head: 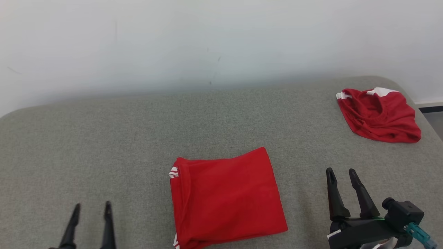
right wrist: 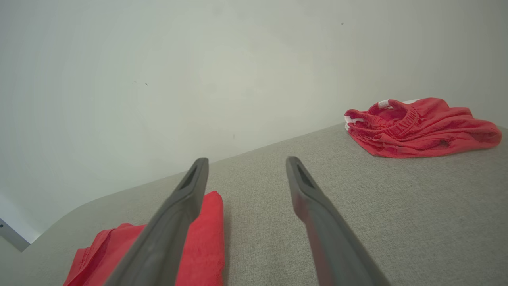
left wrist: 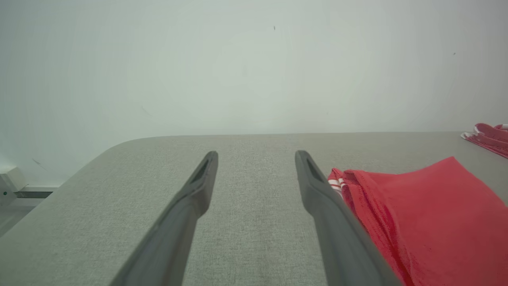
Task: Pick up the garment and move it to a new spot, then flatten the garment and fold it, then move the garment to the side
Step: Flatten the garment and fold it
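Nearest the robot, the left end effector (head: 92, 207) rises from the lower edge of the head view with its two dark fingers spread wide and nothing between them; the fingers point out over bare grey cloth. The right end effector (head: 342, 174) stands a little farther in on the other side, its jaws also wide and empty.

Between the two, touching neither, the folded red garment (head: 226, 197) lies flat on the bench (head: 104, 138) as a rough rectangle, with a bit of white-striped trim showing at its left corner.

The bench is covered in a grey woven fabric and has rounded corners. Beyond the folded piece it runs bare to its far edge.

At the far right corner, well apart from the folded piece, a pair of red shorts (head: 379, 116) sits in a crumpled heap, its elastic waistband and white trim uppermost.

Behind the bench stands a plain white wall (head: 207, 41) with a few faint scuffs.
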